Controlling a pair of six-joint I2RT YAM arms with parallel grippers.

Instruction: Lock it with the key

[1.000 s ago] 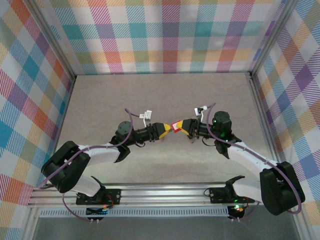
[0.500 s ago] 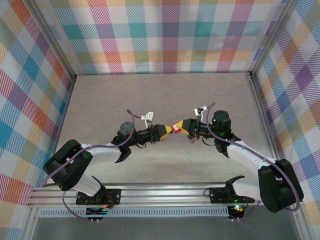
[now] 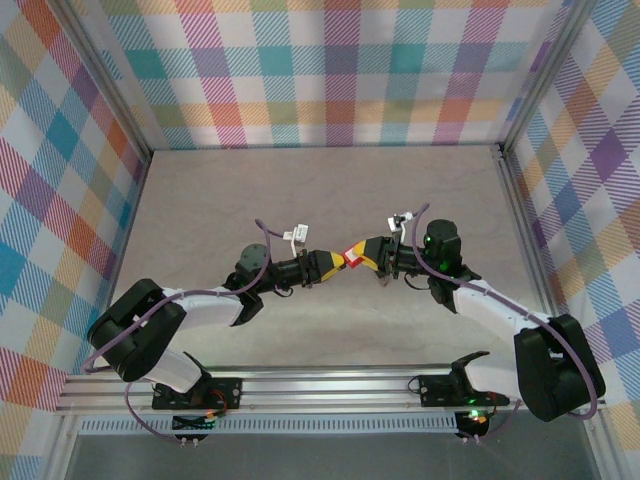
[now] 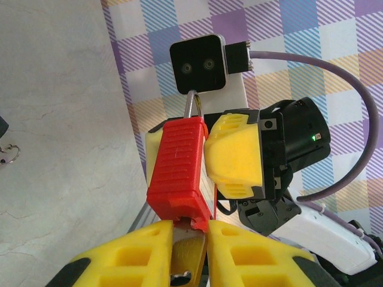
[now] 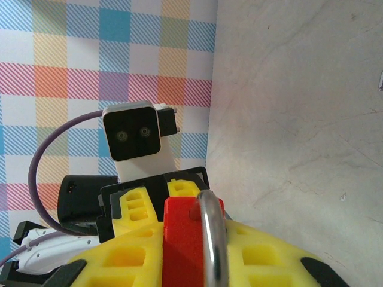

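left wrist view shows the key [image 4: 189, 251] under the padlock [image 4: 179, 170], left gripper [image 4: 191, 232] jaws clamped on it; overhead, arms reach inward, right gripper [image 3: 357, 254] jaws clamping the padlock.

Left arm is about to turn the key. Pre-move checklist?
1. Right gripper clamped on padlock: ok, a yellow finger on each side of the body.
2. Left gripper pinching key: ok, the fingers close in on both sides of it.
3. Key entered in the padlock's base: ok; how deep, cannot tell.
4. Shackle pushed home: cannot tell, one leg hidden.
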